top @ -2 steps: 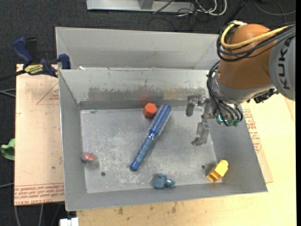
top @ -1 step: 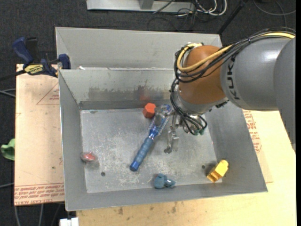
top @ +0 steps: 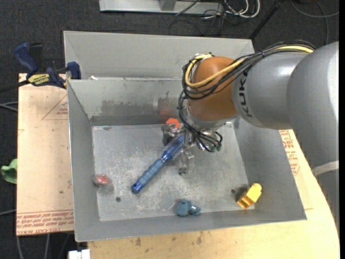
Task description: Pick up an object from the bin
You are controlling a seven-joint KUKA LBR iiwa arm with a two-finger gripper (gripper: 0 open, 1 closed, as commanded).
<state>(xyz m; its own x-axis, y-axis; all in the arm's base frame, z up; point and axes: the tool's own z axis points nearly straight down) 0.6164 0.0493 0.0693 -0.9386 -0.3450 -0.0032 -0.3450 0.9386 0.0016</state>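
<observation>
Gripper (top: 185, 165) is low over the floor of the grey metal bin (top: 81, 144), roughly mid-bin and a bit toward the back wall. The arm comes in from the right. The orange wrist cover (top: 213, 88) and the yellow and black cables (top: 215, 72) sit above the gripper and hide much of the tool. Can't tell from this angle whether the gripper is open or closed, and can't confirm anything is clamped in it.

Nearest thing is a long blue plastic stick (top: 156, 169), lying flat on a diagonal. Its lower end points front-left and its upper end runs up under the wrist. The gripper tip is just beside the upper part of that stick, on its right side. Whether it touches, can't tell.

A small orange-red piece (top: 172, 123) sits just behind the stick's upper end, near the back wall, partly covered by the wrist.

The rest is scattered, well apart from the gripper:
- small pink-red lump (top: 101, 180), front-left near the left wall
- small teal-blue lump (top: 187, 208), against the front wall, about centre
- yellow plastic block (top: 249, 195), front-right
</observation>
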